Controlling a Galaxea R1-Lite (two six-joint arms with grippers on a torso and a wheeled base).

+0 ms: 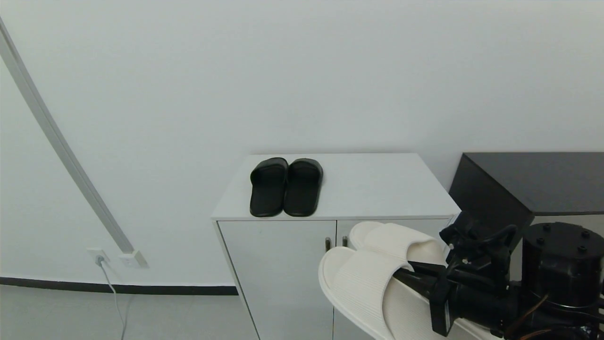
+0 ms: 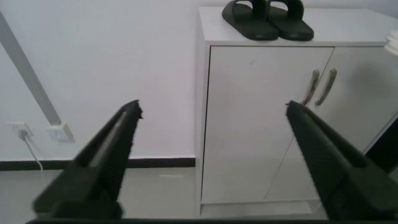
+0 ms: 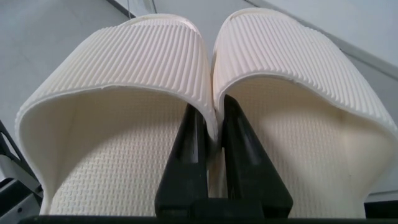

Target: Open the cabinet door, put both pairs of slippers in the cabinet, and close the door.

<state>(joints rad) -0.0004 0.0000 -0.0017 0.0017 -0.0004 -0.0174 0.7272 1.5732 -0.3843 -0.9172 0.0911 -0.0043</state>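
Head view: right gripper [image 1: 415,276] grips 2 white ribbed foam slippers [image 1: 363,283] before the closed white cabinet [image 1: 278,264]; 2 black rubber slippers [image 1: 286,186] lie beyond, atop it. Left wrist: left gripper [image 2: 211,112] gapes empty. Right wrist: fingers [image 3: 186,162] pinch adjoining straps [image 3: 208,74]; light, soft, probably secure.

A grey strip [image 1: 56,137] is seen slanting down the white wall [image 1: 302,71] to two sockets [image 1: 133,259] — one is taken by a plug, its cable [image 1: 114,295] hung down to the grey floor [image 1: 56,316]. A black skirting [image 1: 141,289] is set along the wall's foot. At the right, a black unit [image 1: 533,182] is placed against the wall.
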